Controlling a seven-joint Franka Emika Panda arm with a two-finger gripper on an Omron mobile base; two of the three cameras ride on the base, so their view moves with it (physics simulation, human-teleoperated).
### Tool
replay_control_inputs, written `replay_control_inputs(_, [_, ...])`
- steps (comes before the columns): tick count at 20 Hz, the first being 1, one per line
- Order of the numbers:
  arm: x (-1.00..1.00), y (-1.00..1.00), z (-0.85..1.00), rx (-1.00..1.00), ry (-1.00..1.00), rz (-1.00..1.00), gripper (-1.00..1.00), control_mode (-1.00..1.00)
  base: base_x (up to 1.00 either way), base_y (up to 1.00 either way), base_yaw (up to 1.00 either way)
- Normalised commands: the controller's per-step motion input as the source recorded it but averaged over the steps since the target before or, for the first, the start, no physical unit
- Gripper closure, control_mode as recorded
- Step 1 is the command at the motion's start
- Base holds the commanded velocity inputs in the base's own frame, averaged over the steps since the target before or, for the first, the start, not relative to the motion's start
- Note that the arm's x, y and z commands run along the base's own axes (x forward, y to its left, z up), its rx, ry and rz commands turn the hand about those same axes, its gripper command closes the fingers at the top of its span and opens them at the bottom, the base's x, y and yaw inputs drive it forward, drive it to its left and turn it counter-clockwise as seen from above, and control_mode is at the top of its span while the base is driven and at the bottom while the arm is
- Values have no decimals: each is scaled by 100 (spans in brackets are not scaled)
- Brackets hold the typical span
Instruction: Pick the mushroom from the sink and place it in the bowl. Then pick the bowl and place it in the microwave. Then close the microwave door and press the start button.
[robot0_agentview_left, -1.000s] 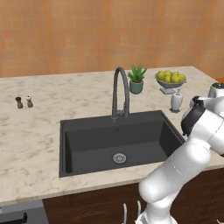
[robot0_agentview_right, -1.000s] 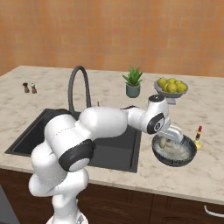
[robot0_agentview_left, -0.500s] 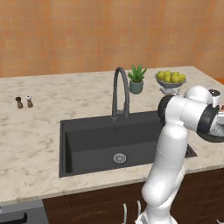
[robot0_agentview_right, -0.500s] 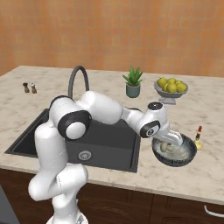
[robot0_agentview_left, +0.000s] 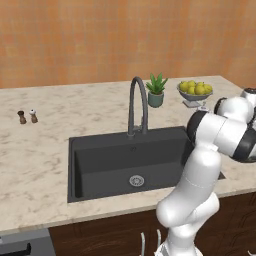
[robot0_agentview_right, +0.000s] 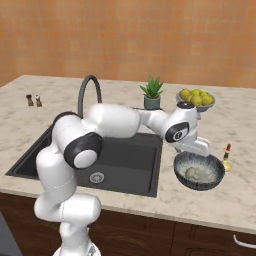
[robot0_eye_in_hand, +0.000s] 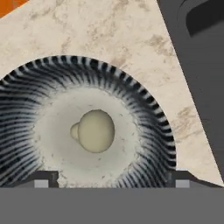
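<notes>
The bowl (robot0_agentview_right: 210, 176), dark and finely ribbed with a pale bottom, stands on the counter just right of the sink (robot0_agentview_right: 131, 159). The cream mushroom (robot0_agentview_right: 191, 173) lies on its side in the middle of the bowl (robot0_eye_in_hand: 144, 118), and the mushroom (robot0_eye_in_hand: 94, 131) is free of any grip. My gripper (robot0_agentview_right: 201, 148) hovers just above the bowl's far-left rim and points down into it. In the hand view the gripper (robot0_eye_in_hand: 112, 178) is open, its fingertips (robot0_eye_in_hand: 46, 177) wide apart with nothing between them. The microwave is out of view.
A dark gooseneck faucet (robot0_agentview_right: 88, 93) rises behind the sink (robot0_agentview_left: 125, 157). A potted plant (robot0_agentview_right: 151, 93) and a grey bowl of yellow fruit (robot0_agentview_right: 196, 98) stand at the back. A small red-capped bottle (robot0_agentview_right: 227, 155) is right of the bowl. Two shakers (robot0_agentview_right: 34, 100) stand far left.
The arm's elbow and upper links have swung round over the sink while the hand stayed above the bowl. The bowl has not moved, but the mushroom has gone down to the bottom of it.
</notes>
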Motion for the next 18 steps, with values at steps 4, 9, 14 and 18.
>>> replay_control_inputs(4, [-3,100,-35,-3,29,30,-100,-100,0,0,0])
replay_control_inputs(9, [0,21,-75,-2,24,19,-100,-100,0,0,0])
replay_control_inputs(14, [3,-43,-6,0,2,10,-100,-100,0,0,0])
replay_control_inputs(18, [3,-41,-13,0,0,14,-100,-100,0,0,0])
